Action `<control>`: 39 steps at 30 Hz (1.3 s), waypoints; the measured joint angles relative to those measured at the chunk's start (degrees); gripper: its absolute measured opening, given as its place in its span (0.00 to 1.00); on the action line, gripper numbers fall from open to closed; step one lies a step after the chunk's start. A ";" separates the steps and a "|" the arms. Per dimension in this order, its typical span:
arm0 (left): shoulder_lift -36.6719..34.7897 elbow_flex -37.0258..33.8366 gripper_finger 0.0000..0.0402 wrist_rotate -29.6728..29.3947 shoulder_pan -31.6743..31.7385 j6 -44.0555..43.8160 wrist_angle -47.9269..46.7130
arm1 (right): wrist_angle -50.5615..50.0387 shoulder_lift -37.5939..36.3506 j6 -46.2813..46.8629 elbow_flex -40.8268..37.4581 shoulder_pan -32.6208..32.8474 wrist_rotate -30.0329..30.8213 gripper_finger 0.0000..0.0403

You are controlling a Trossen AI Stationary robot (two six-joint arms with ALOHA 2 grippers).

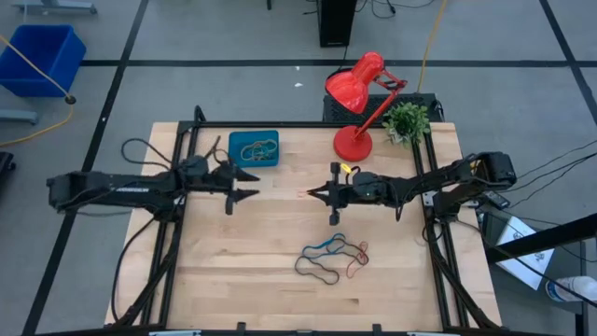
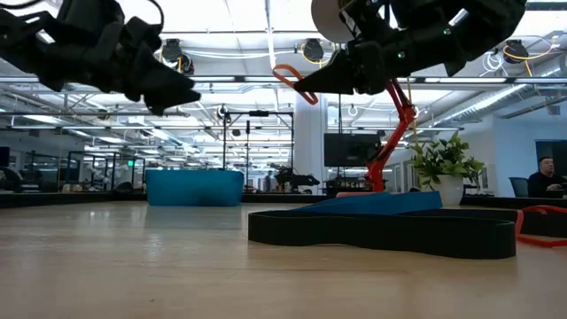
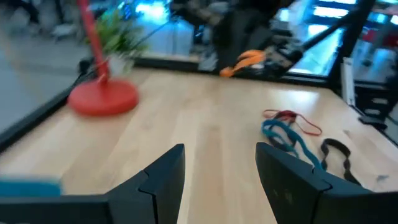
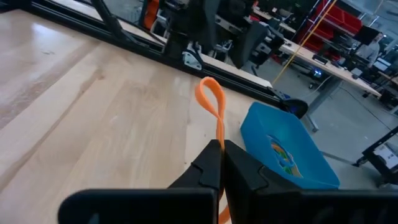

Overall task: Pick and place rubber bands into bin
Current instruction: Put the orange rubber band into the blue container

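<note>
- Your right gripper (image 4: 219, 148) was up off the table (image 1: 280, 271) near mid-table, jaws closed on one orange rubber band (image 4: 213, 106). Prob. lifted that high so the loop hung free and cleared the wood on the way to the bin (image 1: 254, 147).
- The orange band was pinched at one end; its free loop stuck out ahead of the fingertips. Long axis ran roughly in line w/ the fingers, pointing toward the left arm & the bin side, w/ the loop tilted a bit upward in the low view.
- Bin sat at the table's far edge, left of the red lamp (image 1: 356, 103). It already held a few bands, so the carry looked like another drop-off.
- Your left gripper (image 1: 250, 184) was just in front of the bin, jaws open, holding nothing. It pointed across at the right gripper, tips well apart; moving toward the orange band, likely to take it.
- The remaining pile of bands (image 1: 331, 258) lay flat on the table near the front, below the right gripper: blue, black & red loops tangled, long side running across the table.
- Judgement: a leftward move toward the far edge was needed to get over the bin.
</note>
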 joint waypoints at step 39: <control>39.46 27.98 0.46 -9.07 -10.55 9.72 5.71 | -4.75 0.00 3.06 0.00 0.02 0.09 0.00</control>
